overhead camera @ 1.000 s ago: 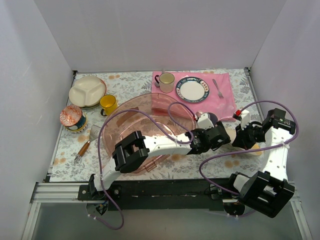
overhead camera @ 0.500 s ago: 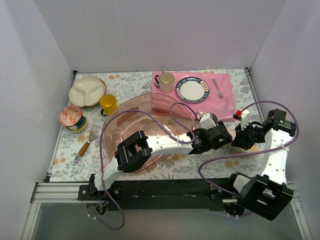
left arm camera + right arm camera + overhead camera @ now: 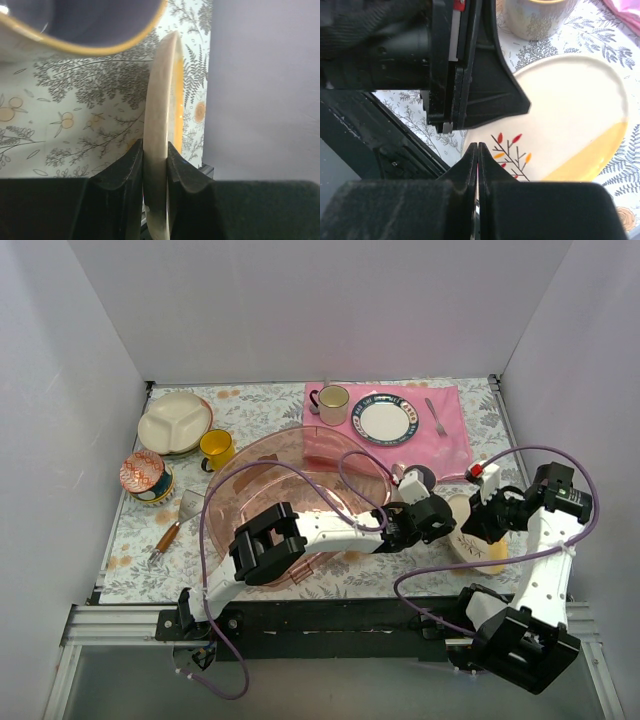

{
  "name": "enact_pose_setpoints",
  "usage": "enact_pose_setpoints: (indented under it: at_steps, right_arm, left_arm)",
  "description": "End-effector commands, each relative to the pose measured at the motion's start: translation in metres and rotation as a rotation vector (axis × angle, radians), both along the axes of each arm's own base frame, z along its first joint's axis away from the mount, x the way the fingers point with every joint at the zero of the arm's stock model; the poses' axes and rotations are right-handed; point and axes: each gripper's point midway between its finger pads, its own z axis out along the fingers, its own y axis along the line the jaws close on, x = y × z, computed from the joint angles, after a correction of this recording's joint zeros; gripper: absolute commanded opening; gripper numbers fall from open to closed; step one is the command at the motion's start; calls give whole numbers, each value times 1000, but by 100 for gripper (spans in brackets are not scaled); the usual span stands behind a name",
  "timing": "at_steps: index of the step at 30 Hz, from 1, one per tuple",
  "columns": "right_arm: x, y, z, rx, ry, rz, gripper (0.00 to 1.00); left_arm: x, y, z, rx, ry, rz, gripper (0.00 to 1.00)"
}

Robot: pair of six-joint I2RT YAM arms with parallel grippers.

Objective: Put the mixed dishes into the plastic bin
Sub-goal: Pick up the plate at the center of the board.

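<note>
While the cream floral plate (image 3: 160, 115) is pinched at its rim by the left gripper (image 3: 156, 160), on the table just right of the plastic bin (image 3: 260, 495), it is judged stiff, glazed, slippery and breakable. A deep bite on the rim is advised. The right gripper (image 3: 477, 150) is seen clenched on nothing, above the plate.

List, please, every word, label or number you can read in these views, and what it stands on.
None can be read in any view.
The red-and-white tag on the right arm: too small to read.
The cream floral plate and the table cover bear only patterns, no lettering.
</note>
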Motion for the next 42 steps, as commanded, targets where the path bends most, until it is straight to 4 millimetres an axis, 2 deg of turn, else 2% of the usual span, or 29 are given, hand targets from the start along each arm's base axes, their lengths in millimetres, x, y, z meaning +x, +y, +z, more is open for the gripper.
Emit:
enact_pose_setpoints:
  at_steps: [1,6,8,9,10,11,13,14,17,18,26,29,36,39,40,42]
  right_arm:
    - [4,3,15,-4,-83,12,1]
    - [6,3,24,-20,-124,7,1]
    - [12,-3,32,-42,-135,-18,1]
    - [20,-10,45,-67,-165,-38,3]
    - [28,-16,52,-84,-190,-57,8]
    - [34,-24,59,-99,-205,-95,19]
    - [44,-33,77,-110,-246,-150,30]
    - [51,-41,85,-122,-276,-181,39]
    - [61,-50,104,-133,-341,-227,56]
    - [62,-50,108,-130,-353,-235,58]
    - [70,-52,141,-87,-414,-281,64]
    - [67,-41,159,-30,-433,-262,65]
    - [61,-19,180,78,-459,-212,68]
    - [57,-8,189,124,-468,-161,69]
    - [56,-5,192,134,-473,-150,69]
    - [52,2,199,162,-484,-128,70]
  left_arm:
    - [6,-6,78,-519,439,290,0]
    - [5,-5,103,-587,396,246,0]
    - [4,-3,107,-585,362,225,0]
    - [3,-2,119,-612,343,209,0]
    - [3,-1,124,-617,324,198,0]
    - [2,1,125,-618,310,190,0]
    - [0,2,142,-632,252,149,0]
    - [0,2,147,-632,235,136,0]
    - [-5,3,167,-638,163,82,0]
    - [-6,3,173,-649,151,69,0]
    - [-17,15,223,-683,12,-26,0]
    - [-19,22,231,-687,-24,-40,0]
    - [-23,50,272,-682,-151,-54,0]
    - [-20,63,271,-650,-186,-50,0]
    - [-17,74,282,-661,-205,-37,0]
    - [-14,84,275,-627,-225,-29,0]
